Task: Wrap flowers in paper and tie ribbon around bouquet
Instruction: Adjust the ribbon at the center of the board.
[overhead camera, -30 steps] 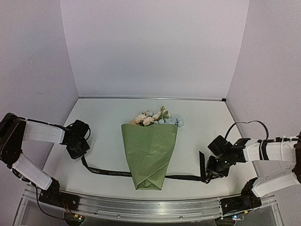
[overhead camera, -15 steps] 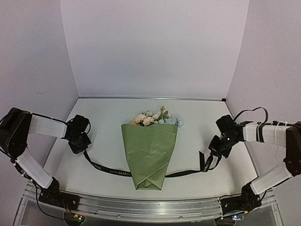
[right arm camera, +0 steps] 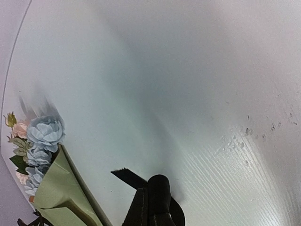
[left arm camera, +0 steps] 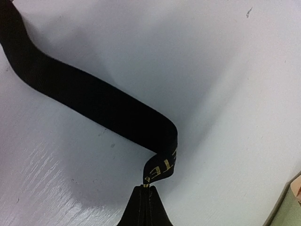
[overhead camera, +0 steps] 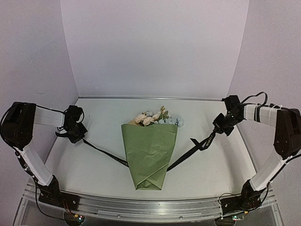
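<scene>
The bouquet (overhead camera: 149, 153) lies in the middle of the table, a cone of olive-green paper (overhead camera: 150, 160) with pale pink, cream and blue flowers (overhead camera: 155, 117) sticking out at its far end. A black ribbon (overhead camera: 106, 154) with pale lettering runs under the cone and rises on both sides. My left gripper (overhead camera: 81, 137) is shut on the ribbon's left end (left arm camera: 160, 169), held above the table. My right gripper (overhead camera: 217, 129) is shut on the right end (right arm camera: 129, 176), with a short tail (overhead camera: 200, 143) hanging near the grip. In the right wrist view the flowers (right arm camera: 44, 134) and paper (right arm camera: 61, 193) show at the lower left.
The white table (overhead camera: 202, 117) is walled by pale panels at the back and both sides. A metal rail (overhead camera: 150, 207) with the arm bases runs along the near edge. Both arms reach out toward the side walls.
Both grippers have lifted and moved back and outward, pulling the ribbon from lying flat on the table into a taut V under the bouquet. The right gripper closed on its end.
</scene>
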You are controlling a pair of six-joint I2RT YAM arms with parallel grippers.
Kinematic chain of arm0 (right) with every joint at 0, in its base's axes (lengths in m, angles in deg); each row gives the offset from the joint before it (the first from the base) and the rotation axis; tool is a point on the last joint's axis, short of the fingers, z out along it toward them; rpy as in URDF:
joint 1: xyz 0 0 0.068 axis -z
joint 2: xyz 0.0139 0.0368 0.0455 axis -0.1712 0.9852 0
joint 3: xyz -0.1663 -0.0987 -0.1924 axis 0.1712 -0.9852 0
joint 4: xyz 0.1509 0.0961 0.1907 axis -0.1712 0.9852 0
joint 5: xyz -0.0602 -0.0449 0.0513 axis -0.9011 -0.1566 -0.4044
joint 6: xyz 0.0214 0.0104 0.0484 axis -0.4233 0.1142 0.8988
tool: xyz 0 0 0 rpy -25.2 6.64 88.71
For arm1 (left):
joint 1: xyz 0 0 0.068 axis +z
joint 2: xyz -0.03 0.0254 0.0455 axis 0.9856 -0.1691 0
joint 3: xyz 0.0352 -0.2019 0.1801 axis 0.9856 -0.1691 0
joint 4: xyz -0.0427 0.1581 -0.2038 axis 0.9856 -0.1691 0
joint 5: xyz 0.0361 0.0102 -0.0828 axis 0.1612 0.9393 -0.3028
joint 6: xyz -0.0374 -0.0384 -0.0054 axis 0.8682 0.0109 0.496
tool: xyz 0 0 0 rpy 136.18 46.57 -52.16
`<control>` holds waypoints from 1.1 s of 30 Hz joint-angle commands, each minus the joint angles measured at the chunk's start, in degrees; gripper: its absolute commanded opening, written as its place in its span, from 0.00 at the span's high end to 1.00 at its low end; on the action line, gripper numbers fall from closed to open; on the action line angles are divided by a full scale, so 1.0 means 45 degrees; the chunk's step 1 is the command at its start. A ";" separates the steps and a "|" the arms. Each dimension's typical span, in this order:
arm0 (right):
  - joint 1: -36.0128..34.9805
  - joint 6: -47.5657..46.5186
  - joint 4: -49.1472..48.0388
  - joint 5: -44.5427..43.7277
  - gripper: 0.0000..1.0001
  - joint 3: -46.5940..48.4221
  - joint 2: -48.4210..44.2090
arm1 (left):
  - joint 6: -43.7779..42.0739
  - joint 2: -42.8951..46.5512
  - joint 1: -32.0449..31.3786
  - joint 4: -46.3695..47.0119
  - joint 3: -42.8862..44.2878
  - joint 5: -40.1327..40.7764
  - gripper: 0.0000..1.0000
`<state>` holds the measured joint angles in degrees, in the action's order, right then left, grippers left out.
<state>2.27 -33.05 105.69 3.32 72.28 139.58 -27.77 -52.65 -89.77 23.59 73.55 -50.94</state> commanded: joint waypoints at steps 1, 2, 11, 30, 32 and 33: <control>0.0235 -0.0282 0.0377 0.0131 1.00 0.1003 0.0291 | -0.0526 -0.0269 0.0277 0.0320 0.0917 -0.0283 1.00; 0.0289 -0.0318 0.0448 0.0085 1.00 0.1069 0.0324 | -0.0521 -0.0331 0.0333 0.0300 0.0997 -0.0296 1.00; 0.1084 -0.0802 0.1055 -0.0223 1.00 0.1249 0.0264 | -0.0601 -0.0443 0.0573 0.0703 0.0774 -0.1163 1.00; 0.2263 -0.1495 0.2225 -0.0771 1.00 0.2121 0.0104 | 0.0119 -0.0630 0.0524 0.2185 0.0198 -0.2909 1.00; 0.2409 -0.1669 0.2427 -0.0962 1.00 0.2161 -0.0007 | 0.0180 -0.0638 0.0454 0.2379 0.0013 -0.3122 1.00; 0.2486 -0.1709 0.2488 -0.1011 1.00 0.2166 -0.0052 | 0.0192 -0.0657 0.0403 0.2444 -0.0042 -0.3188 1.00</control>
<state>11.95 -38.75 114.26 1.51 79.60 140.83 -27.78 -55.01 -87.41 31.34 73.47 -62.78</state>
